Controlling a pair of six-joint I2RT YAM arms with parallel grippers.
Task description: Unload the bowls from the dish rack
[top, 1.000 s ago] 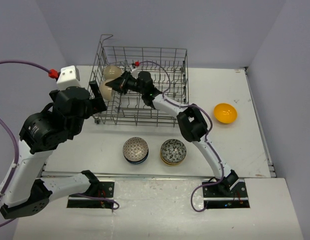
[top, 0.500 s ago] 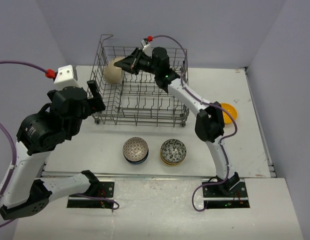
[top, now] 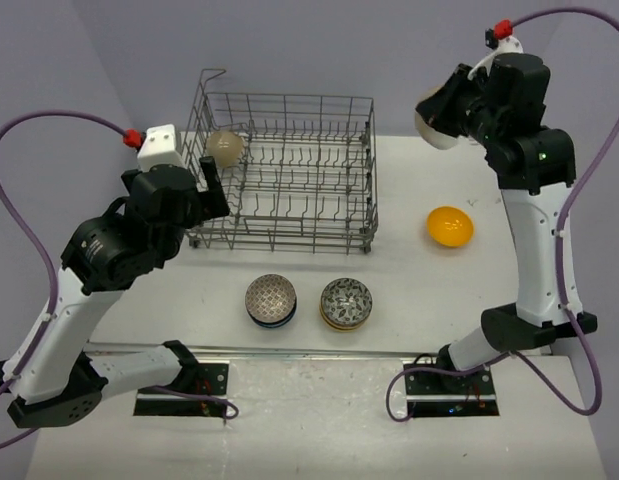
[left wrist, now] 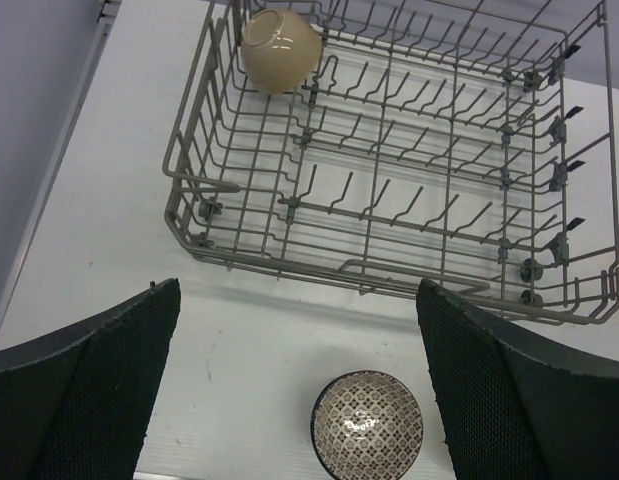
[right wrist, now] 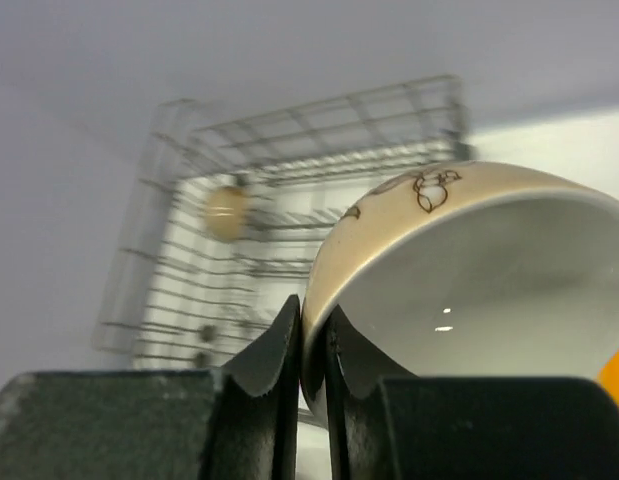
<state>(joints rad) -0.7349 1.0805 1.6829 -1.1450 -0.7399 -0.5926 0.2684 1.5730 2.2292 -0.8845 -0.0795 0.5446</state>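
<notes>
The grey wire dish rack stands at the back of the table; it also shows in the left wrist view and in the right wrist view. One plain beige bowl lies in its back left corner, seen too in the left wrist view. My right gripper is shut on the rim of a beige bowl with small drawn marks, held high in the air right of the rack. My left gripper is open and empty above the table in front of the rack's left end.
Two patterned bowls, each on a small stack, sit in front of the rack; the left one shows below my left fingers. An orange-yellow bowl sits on the table at the right. Walls close in at the back and sides.
My right arm has lifted the marked beige bowl out of the rack and swung it up and far to the right. My left arm has shifted slightly right.
</notes>
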